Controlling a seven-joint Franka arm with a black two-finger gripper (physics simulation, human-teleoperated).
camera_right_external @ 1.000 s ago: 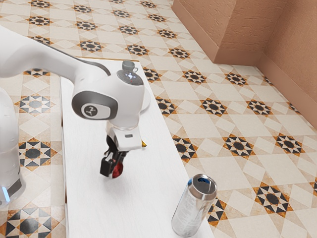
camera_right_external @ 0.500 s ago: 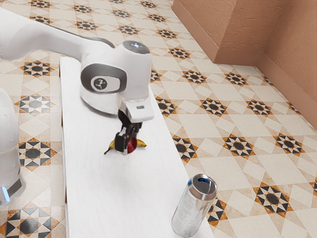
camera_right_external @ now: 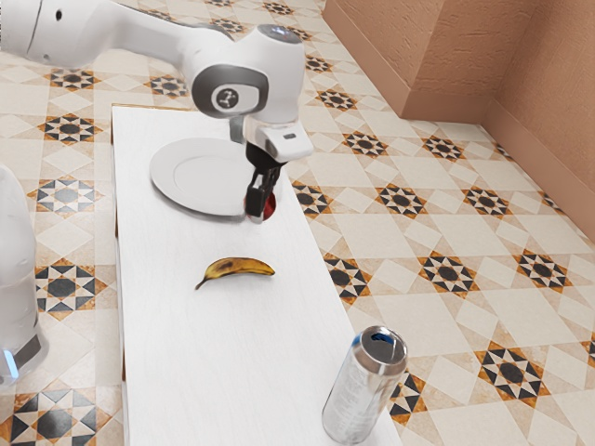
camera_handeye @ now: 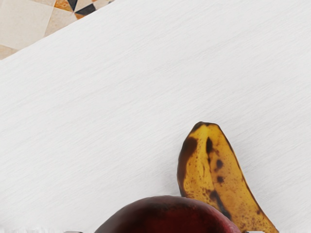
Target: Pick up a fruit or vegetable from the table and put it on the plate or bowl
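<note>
- The can (camera_right_external: 364, 384) stands well apart from the plate (camera_right_external: 191, 172), at the near end of the table (camera_right_external: 186, 353).
- The banana (camera_right_external: 237, 268) lies between the can and the plate.
- The gripper (camera_right_external: 257, 203) is clamped on the red fruit (camera_right_external: 269, 207), raised at the plate's edge on the exterior view's right.
- The plate's centre lies toward the exterior view's left of the fruit, so the carry likely goes that way.

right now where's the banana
In the exterior view the banana lies flat on the white table, between the white plate behind it and the silver can nearer the camera, apart from both.
</note>
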